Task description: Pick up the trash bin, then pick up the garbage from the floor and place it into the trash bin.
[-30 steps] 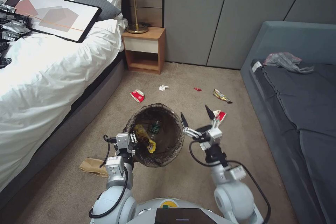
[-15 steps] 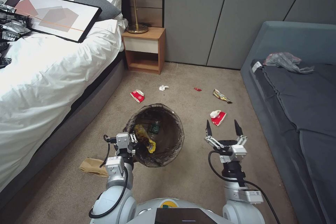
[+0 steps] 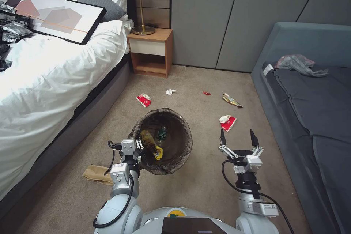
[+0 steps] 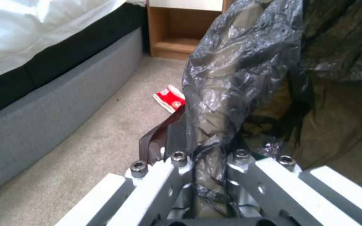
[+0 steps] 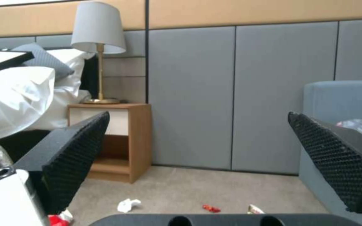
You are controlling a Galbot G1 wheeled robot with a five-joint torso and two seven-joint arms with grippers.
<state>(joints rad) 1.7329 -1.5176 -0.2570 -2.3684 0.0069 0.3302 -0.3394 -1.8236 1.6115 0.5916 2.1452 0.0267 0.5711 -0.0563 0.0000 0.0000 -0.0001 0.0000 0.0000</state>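
Note:
The trash bin (image 3: 172,153), lined with a dark bag, hangs above the carpet with my left gripper (image 3: 136,147) shut on its near-left rim (image 4: 239,72). A yellow wrapper (image 3: 150,143) and a small bottle (image 3: 162,132) lie inside it. My right gripper (image 3: 237,138) hovers open and holding nothing to the right of the bin, just short of a red-white wrapper (image 3: 227,122). More garbage lies on the floor beyond: a red-white wrapper (image 3: 143,99), white crumpled paper (image 3: 170,91), a small red scrap (image 3: 206,93) and a multicoloured wrapper (image 3: 231,100). A brown paper bag (image 3: 97,173) lies beside my left arm.
A bed (image 3: 47,76) with a framed picture (image 3: 55,14) runs along the left. A wooden nightstand (image 3: 150,53) with a lamp (image 3: 140,0) stands at the back wall. A grey sofa (image 3: 314,109) borders the right. Open carpet (image 3: 190,76) lies between them.
My right gripper has swung from beside the bin's right rim to the right and back toward me, staying open. The left gripper and bin have not moved.

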